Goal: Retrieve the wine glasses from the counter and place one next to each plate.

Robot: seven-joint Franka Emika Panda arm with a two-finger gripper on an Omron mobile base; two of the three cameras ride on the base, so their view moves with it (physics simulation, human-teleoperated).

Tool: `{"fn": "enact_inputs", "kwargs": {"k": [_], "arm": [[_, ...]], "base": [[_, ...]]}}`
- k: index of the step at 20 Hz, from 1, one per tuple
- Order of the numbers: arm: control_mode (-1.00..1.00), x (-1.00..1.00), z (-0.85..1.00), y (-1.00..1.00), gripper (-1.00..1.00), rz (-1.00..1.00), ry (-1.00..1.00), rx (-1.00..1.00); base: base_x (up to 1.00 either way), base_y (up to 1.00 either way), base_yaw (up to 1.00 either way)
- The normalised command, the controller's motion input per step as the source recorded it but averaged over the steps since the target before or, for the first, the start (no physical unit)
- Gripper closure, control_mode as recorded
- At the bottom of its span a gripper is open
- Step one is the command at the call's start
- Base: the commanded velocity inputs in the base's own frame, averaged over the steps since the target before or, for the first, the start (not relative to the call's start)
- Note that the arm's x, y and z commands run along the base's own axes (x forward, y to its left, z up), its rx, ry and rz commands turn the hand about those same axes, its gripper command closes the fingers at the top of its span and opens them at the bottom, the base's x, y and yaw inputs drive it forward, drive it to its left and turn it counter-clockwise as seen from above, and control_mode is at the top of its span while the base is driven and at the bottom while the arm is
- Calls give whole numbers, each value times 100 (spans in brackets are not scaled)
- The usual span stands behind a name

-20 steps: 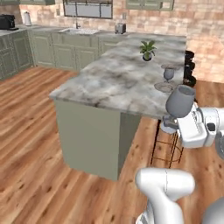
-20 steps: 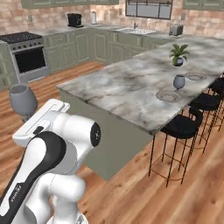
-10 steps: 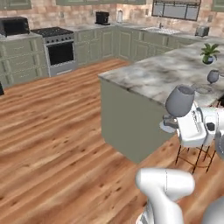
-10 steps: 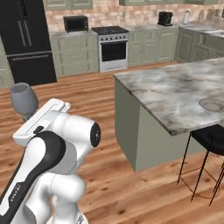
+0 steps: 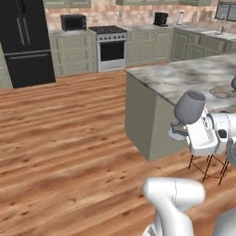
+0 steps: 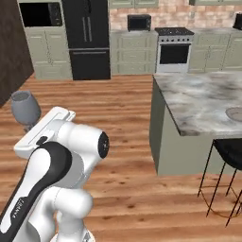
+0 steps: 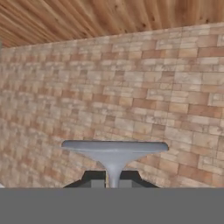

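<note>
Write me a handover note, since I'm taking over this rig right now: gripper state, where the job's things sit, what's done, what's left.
Gripper: shut on the stem of the dark grey stemmed wine glass, carried off the counter.
Grey-and-white veined marble counter: ahead to the right. One flat round beige plate lies near its stool-side edge.
Done: one glass picked up.
Left: set this glass down next to a plate, then see to the other glass and plate, which are farther along the counter.

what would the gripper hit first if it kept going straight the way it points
Probably the brick wall. The gripper, shut on the glass stem, faces it past the glass foot; how far off it is can't be judged.
</note>
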Motion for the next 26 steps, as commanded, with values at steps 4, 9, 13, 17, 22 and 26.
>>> {"fn": "enact_inputs", "kwargs": {"k": [4, 9, 13, 17, 22, 26], "arm": [[100, 0, 0, 0, 100, 0, 0, 0], [100, 0, 0, 0, 100, 0, 0, 0], [100, 0, 0, 0, 100, 0, 0, 0], [100, 0, 0, 0, 100, 0, 0, 0], [100, 0, 0, 0, 100, 0, 0, 0], [100, 0, 0, 0, 100, 0, 0, 0]], "base": [[-75, -100, 34], [-69, -100, 30], [-66, -100, 28], [-34, -100, 20], [-12, -100, 18], [0, -100, 13]]}}
